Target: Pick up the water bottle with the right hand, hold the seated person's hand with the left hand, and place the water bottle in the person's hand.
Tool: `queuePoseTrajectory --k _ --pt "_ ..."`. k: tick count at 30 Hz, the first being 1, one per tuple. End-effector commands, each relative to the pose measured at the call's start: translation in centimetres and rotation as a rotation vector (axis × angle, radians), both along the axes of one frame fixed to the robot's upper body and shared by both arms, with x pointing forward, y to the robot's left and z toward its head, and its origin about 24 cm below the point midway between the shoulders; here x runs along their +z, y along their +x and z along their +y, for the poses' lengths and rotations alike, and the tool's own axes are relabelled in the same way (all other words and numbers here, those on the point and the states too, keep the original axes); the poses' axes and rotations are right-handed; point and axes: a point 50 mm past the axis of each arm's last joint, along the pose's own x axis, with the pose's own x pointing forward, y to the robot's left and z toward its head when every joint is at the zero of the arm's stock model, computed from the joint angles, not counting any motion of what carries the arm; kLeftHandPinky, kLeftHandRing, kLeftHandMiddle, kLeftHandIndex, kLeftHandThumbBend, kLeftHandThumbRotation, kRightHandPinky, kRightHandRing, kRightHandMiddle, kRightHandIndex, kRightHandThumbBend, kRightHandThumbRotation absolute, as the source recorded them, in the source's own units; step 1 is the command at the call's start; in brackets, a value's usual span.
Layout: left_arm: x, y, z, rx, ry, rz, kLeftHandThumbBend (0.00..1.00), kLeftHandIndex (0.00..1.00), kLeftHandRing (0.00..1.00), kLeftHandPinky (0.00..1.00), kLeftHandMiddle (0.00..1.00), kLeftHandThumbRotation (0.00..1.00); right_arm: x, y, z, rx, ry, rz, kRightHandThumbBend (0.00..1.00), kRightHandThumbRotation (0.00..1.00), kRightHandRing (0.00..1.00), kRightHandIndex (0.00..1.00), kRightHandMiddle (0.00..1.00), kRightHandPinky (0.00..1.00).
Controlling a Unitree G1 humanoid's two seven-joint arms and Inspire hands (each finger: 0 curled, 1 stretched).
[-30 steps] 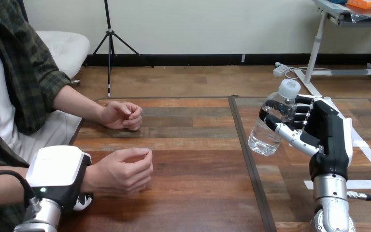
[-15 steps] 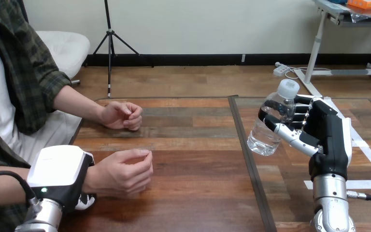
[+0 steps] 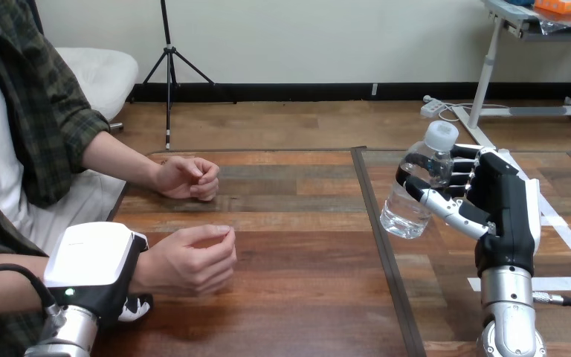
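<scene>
Wide table (image 3: pixel 297 297), open wood through the middle, far edge well behind everything. Dark seam (image 3: pixel 388 253) down its right part. At lower left, left hand (image 3: pixel 93 260) lying over the wrist of the person's near hand (image 3: pixel 189 260), fingers wrapped under that wrist, one tip poking out below. At right, right hand (image 3: pixel 502 204) upright, fingers and thumb curled round the bottle (image 3: pixel 418 186). Near hand loosely cupped; far hand (image 3: pixel 187 177) fisted, resting behind it. Bottle clear, white-capped, tilted with cap to the right, lifted just right of the seam, well apart from the near hand.
</scene>
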Motion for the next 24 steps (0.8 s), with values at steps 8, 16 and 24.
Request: queuePoseTrajectory --k 8,16,24 --pt "0.54 0.56 -0.47 -0.030 -0.011 -0.027 0.80 0.48 0.40 0.37 0.45 0.00 3.95 1.78 0.55 0.029 -0.038 -0.179 0.72 0.00 0.44 0.54 0.49 0.39" --pt "0.69 0.50 -0.62 -0.047 -0.019 -0.046 0.81 0.47 0.39 0.36 0.44 0.00 3.98 1.78 0.72 0.032 -0.043 -0.180 0.72 0.00 0.45 0.54 0.50 0.40" --pt "0.76 0.43 -0.73 -0.068 -0.036 -0.074 0.82 0.45 0.37 0.34 0.42 0.00 4.04 1.77 0.77 0.036 -0.064 -0.184 0.72 0.00 0.45 0.54 0.50 0.40"
